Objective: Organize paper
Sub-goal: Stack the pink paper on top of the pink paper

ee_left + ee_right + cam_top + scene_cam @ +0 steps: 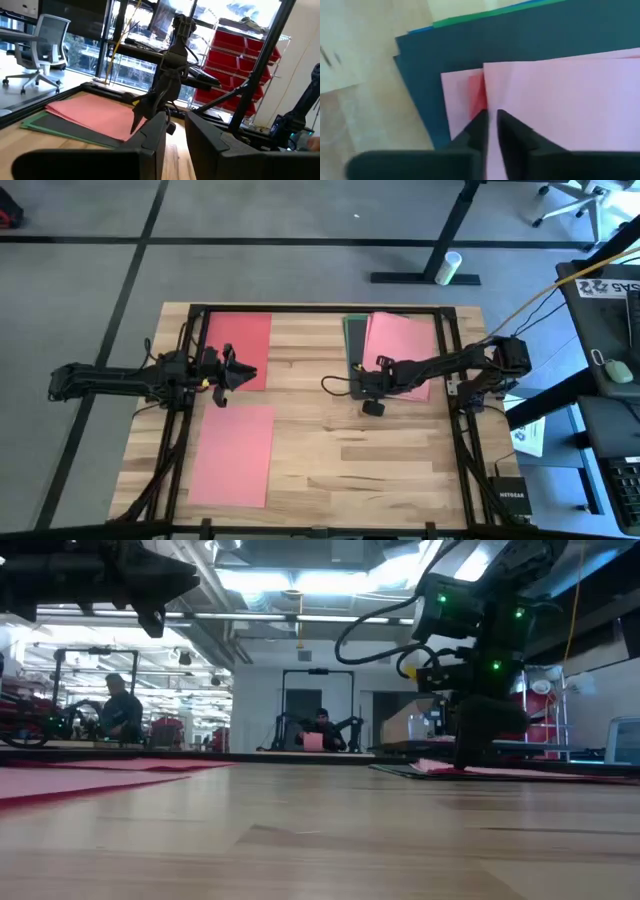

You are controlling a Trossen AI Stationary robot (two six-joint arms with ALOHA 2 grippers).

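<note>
The wooden table (330, 430) carries the paper in three places: a pink sheet (233, 454) lies flat near the front on the left, a red sheet (238, 348) lies at the back left, and a stack (400, 350) sits at the back right, with pink on top, a sliver of red under it, then dark grey, green and a blue edge showing in the right wrist view. The right gripper (490, 125) is down at the stack's near edge, its fingers drawn narrow with only a slim gap, touching the top pink sheet (560, 105). The left gripper (235, 372) hangs above the table at the red sheet's edge, fingers a little apart and holding nothing.
</note>
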